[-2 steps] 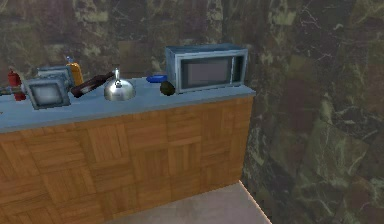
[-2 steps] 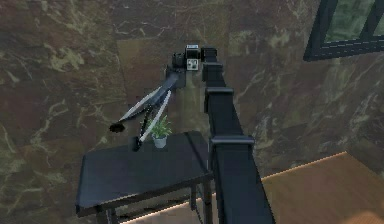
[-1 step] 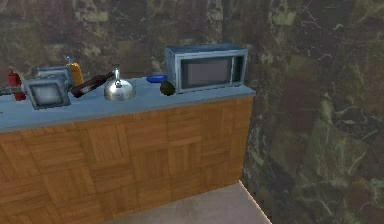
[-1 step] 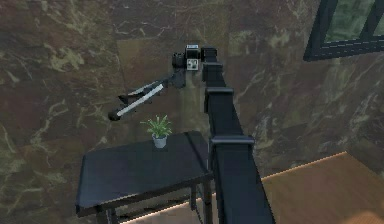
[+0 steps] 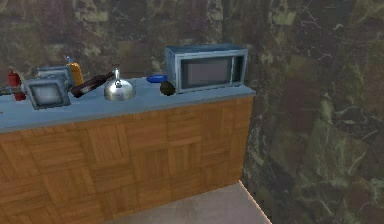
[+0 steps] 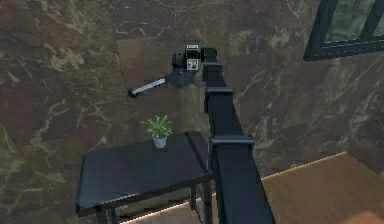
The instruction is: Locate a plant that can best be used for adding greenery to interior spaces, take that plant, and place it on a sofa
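Note:
A small green plant (image 6: 158, 129) in a pale pot stands upright near the back edge of a black table (image 6: 120, 175) in the arm side view. The dark arm (image 6: 228, 130) rises from the bottom edge and reaches out above the table. At its far end the gripper (image 6: 137, 92) points toward the picture's left, higher in the picture than the plant. Only bare marbled wall lies behind its fingers (image 6: 150, 87), so it holds nothing.
The forward view has a wood-fronted counter (image 5: 120, 150) with a blue top, bearing a microwave (image 5: 208, 67), a metal kettle (image 5: 118, 88), a toaster (image 5: 47, 92), bottles and a blue bowl (image 5: 156, 78). Dark marbled walls stand behind. A window (image 6: 350, 25) sits at the arm side view's upper right.

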